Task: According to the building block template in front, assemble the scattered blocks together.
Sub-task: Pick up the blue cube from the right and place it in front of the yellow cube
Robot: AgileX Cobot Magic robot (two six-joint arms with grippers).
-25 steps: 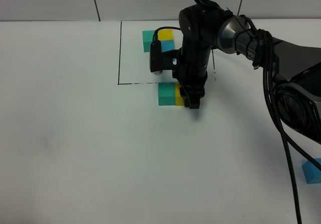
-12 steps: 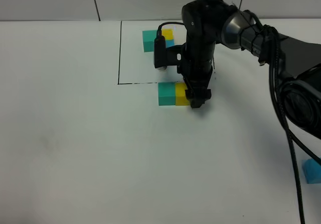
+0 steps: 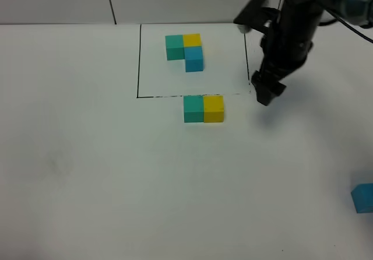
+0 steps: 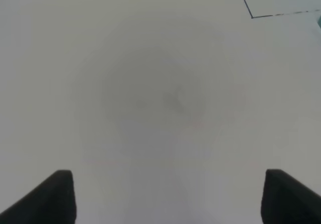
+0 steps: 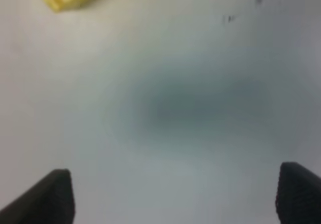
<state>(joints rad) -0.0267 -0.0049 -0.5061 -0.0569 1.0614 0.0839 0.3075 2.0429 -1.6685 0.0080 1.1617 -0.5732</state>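
The right claw is moving fast well above the table, empty, beside the yellow block but apart from it; its wrist view is showing the two fingertips spread wide with nothing between them. The left claw is likewise standing wide apart over bare table, out of the overhead view. The teal block and the yellow block are sitting touching, side by side, just outside the near line of the black frame, so the top row appears done. The blue block is lying well apart at the far right, partly cut off by the picture's edge. The step in hand is probably fetching it. To do that well, the right claw should be coming straight down over the block's middle, closing on two opposite flat faces, then setting it flush against the near face of the yellow block without nudging the pair. The pair's long axis is running left to right in the overhead view, parallel to the frame's near line and to the top row of the template. The template's blue leg is pointing toward the near edge, below its yellow cube. The blue block seems slightly turned, so squaring it up may be needed.
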